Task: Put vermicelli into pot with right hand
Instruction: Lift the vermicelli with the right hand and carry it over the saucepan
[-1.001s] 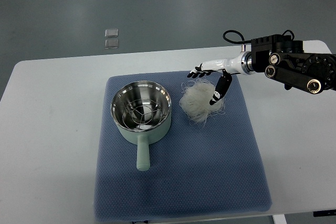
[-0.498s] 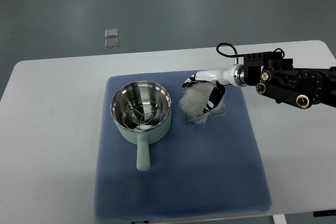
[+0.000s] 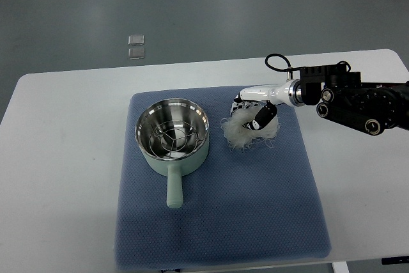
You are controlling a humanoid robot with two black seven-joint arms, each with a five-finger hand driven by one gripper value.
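A white table is seen from above, with a blue-grey mat laid over its middle. On the mat's left half a pale green pot is set, steel-lined, a wire rack visible inside, handle pointing toward the near edge. The right arm is brought in from the right edge, dark housing and a white forearm. The right hand is placed on the vermicelli, fingers curled down into the top and far side of the bundle; a grasp appears to be formed, though whether the strands are fully pinched cannot be told. The left arm is not shown. Two small clear squares are left on the floor beyond the table.

The vermicelli is located on the mat just right of the pot, near it but not touching, not yet lifted as far as can be judged.

Handling, as judged: the bundle is expected to be very light, springy and loose, a tangled nest with stray strands sticking out at the edges. If dry, it is likely brittle; bits could be snapped or shed if squeezed hard. Little slip is expected, since strands snag on fingers. Best taken around the dense middle of the nest, fingers wrapped from above, not by the loose fringe, which would pull away or trail over the pot rim.
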